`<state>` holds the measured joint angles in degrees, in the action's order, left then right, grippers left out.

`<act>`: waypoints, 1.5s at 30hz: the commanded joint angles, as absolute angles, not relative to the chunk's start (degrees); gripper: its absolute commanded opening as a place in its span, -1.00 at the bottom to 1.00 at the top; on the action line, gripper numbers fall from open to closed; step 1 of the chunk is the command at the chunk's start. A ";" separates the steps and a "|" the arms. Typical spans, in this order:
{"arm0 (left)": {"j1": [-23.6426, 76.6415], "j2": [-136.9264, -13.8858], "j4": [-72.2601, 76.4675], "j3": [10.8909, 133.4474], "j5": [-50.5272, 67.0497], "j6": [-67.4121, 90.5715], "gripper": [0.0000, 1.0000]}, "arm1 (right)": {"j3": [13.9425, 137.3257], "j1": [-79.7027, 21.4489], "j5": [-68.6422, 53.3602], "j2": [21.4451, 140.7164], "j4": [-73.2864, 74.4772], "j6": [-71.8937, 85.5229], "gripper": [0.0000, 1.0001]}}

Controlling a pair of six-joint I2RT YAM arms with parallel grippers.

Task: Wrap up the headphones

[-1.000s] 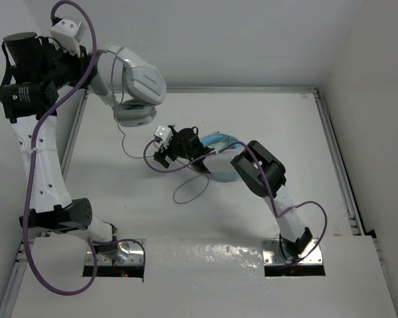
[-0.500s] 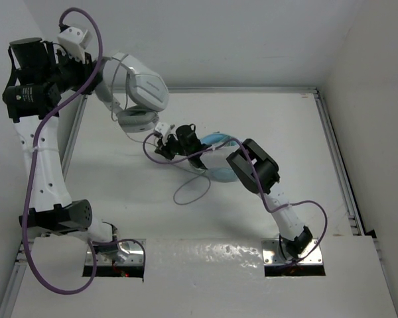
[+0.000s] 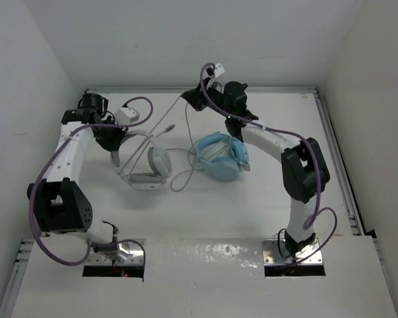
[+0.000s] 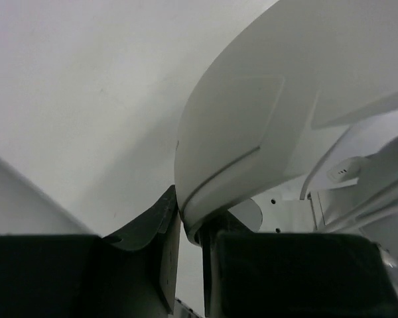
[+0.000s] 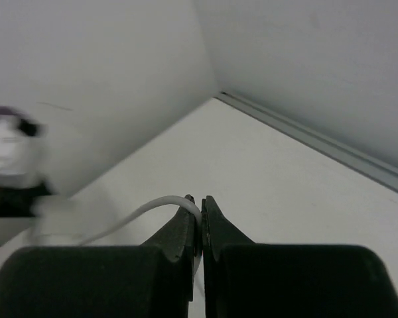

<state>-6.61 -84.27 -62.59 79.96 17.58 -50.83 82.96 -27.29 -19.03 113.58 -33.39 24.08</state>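
Observation:
The white and light-grey headphones (image 3: pixel 149 165) lie left of the table's middle, ear cups toward the near side. My left gripper (image 3: pixel 118 140) is shut on their wide headband; in the left wrist view the headband (image 4: pixel 285 99) fills the frame above the left gripper (image 4: pixel 189 225). The thin grey cable (image 3: pixel 167 118) runs from the headphones up high above the table. There my right gripper (image 3: pixel 191 99) is shut on it; the right wrist view shows the cable (image 5: pixel 142 212) pinched at the tips of the right gripper (image 5: pixel 200 204).
Light blue headphones (image 3: pixel 219 156) lie in the middle of the table, just right of the white pair, under my right forearm. A slack loop of cable (image 3: pixel 184 179) rests between the two pairs. The back wall and metal rail (image 3: pixel 278 88) stand behind my right gripper.
My left arm has come down from high at the far left, bringing the headphones to the table. My right gripper has shut on the cable and risen from mid-table to high above the table.

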 commanded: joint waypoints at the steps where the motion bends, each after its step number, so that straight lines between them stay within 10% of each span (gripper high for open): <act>1: -6.68 -84.80 -48.10 77.17 -2.79 -45.20 -1.00 | 79.20 -30.05 -21.88 106.36 -37.97 28.04 -1.00; 17: -6.42 -99.41 -30.50 98.34 2.71 -14.95 -1.00 | 88.77 -53.17 -36.91 114.24 -28.82 33.74 -1.00; 20: -6.68 -97.83 -31.90 101.06 9.30 -11.35 -1.00 | 90.61 -53.88 -36.39 119.42 -29.27 33.14 -0.85; 33: -6.77 -86.14 -43.59 113.01 21.62 -11.95 -1.00 | 72.90 -52.03 -22.08 115.87 -30.13 3.69 0.97; 45: -6.85 -85.17 -50.97 119.09 24.60 -14.86 -1.00 | 50.19 -50.36 -14.68 105.29 -51.76 -2.91 0.98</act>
<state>-6.22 -85.93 -51.05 115.96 21.50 -16.23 51.55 -51.03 -14.85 107.53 -41.76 -1.13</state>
